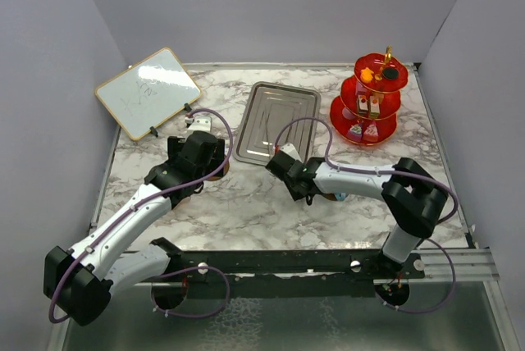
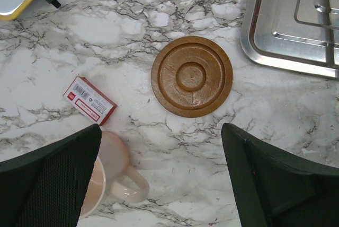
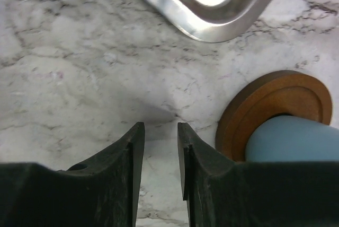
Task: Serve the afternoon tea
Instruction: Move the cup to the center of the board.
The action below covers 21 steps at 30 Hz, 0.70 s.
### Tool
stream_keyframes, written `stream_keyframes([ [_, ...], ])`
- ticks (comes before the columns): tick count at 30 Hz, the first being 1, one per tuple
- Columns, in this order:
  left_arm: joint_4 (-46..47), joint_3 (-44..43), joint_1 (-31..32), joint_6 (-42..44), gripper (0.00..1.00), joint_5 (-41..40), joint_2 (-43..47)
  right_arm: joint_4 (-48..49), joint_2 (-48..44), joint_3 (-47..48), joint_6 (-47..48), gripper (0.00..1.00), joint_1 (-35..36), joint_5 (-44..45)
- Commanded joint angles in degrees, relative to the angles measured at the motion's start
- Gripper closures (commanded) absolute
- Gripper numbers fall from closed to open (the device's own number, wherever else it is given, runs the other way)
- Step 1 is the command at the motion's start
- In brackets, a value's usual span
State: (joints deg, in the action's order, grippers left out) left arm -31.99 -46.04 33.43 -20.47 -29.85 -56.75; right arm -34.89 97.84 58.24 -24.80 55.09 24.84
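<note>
The red three-tier stand [image 1: 367,102] with a gold finial stands at the far right and holds small cake pieces [image 1: 363,130] on its tiers. My left gripper [image 2: 159,150] is open wide and empty above the marble. A bare brown saucer [image 2: 192,76] lies just beyond it. The pink cup [image 2: 114,166] stands by its left finger [image 2: 53,179], outside the jaws. My right gripper [image 3: 160,131] is open by a narrow gap and empty. The blue cup [image 3: 291,139] stands on the second brown saucer [image 3: 265,102] right of its fingers.
The steel tray [image 1: 276,120] lies mid-table at the back; it also shows in the left wrist view [image 2: 288,23] and the right wrist view [image 3: 212,4]. The whiteboard [image 1: 148,91] stands at the far left. A small red and white packet [image 2: 89,100] lies by the pink cup.
</note>
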Motion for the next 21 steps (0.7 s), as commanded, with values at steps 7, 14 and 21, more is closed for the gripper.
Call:
stream_keyframes([
  [7,-0.4,0.6,-0.3,-0.4,0.01,-1.0,0.5,1.7,4.6,-0.6,-1.3,0.70,-4.6,10.2],
  [14,-0.4,0.6,-0.3,-0.3,0.01,-1.0,0.4,0.0,4.1,-2.3,-3.9,0.71,-6.1,12.1],
  [21,-0.4,0.5,-0.2,-0.2,0.01,-0.7,0.3,-1.0,1.8,-3.8,-5.9,0.71,-7.3,12.7],
])
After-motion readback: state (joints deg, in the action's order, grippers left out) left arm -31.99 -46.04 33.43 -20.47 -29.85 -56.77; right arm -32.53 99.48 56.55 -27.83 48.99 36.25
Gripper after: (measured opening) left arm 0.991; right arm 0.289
